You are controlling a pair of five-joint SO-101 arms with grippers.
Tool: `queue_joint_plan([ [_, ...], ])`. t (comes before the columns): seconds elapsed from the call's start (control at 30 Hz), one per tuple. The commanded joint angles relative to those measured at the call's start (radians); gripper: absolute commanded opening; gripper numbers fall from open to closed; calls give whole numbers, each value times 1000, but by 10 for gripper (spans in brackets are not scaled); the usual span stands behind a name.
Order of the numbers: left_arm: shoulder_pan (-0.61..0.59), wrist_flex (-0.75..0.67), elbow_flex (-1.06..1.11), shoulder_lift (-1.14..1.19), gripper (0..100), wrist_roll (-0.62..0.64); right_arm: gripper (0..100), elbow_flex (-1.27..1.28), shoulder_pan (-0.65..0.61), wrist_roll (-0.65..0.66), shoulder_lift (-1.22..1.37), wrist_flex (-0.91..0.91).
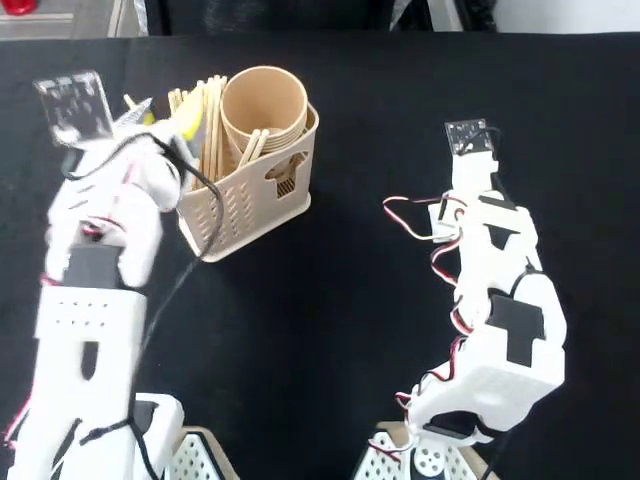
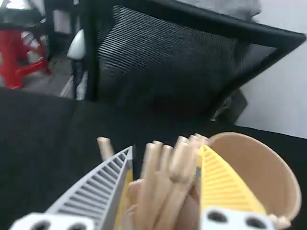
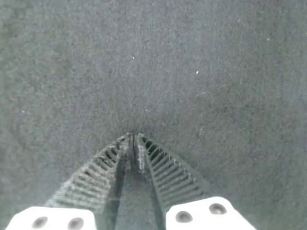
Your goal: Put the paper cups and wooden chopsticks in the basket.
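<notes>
A beige slotted basket stands on the black table and holds stacked paper cups. A bundle of wooden chopsticks stands in it beside the cups. My left gripper is at the basket's left rim. In the left wrist view my left gripper is open around the wooden chopsticks, grey and yellow fingers on each side, with a paper cup just beyond. My right gripper is shut with nothing in it, low over bare black cloth; its arm stands at the right.
Black cloth covers the table between the arms. A black mesh chair stands behind the table's far edge. Red and white cables loop off the right arm.
</notes>
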Motion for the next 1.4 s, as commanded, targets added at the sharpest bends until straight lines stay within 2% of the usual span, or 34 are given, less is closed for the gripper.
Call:
queue_joint_plan([
  [0.0, -151, 311, -297, 25, 220, -11, 14, -5, 8, 11, -59, -2],
  [0.07, -271, 454, -404, 68, 220, -21, 14, -5, 8, 11, -59, -2],
  [0.13, -378, 555, -458, 133, 220, -97, 14, -5, 8, 11, -59, -2],
  [0.2, -456, 600, -461, 227, 219, -195, 14, -5, 8, 11, -59, -2],
  [0.4, -716, 540, -524, 586, 219, -356, 14, -5, 6, 11, -59, 0],
  [0.6, -863, 531, -762, 984, 180, -471, 14, -5, 6, 11, -59, 0],
  [0.8, -911, 545, -1063, 1358, 195, -535, 14, -5, 6, 11, -59, 2],
  [1.13, -917, 776, -1689, 1800, 195, -548, 14, -5, 6, 11, -59, 2],
  [1.23, -918, 884, -1880, 1881, 195, -563, 14, -5, 6, 11, -59, 2],
  [1.37, -881, 1089, -2161, 1913, 195, -664, 14, -5, 6, 11, -59, 2],
])
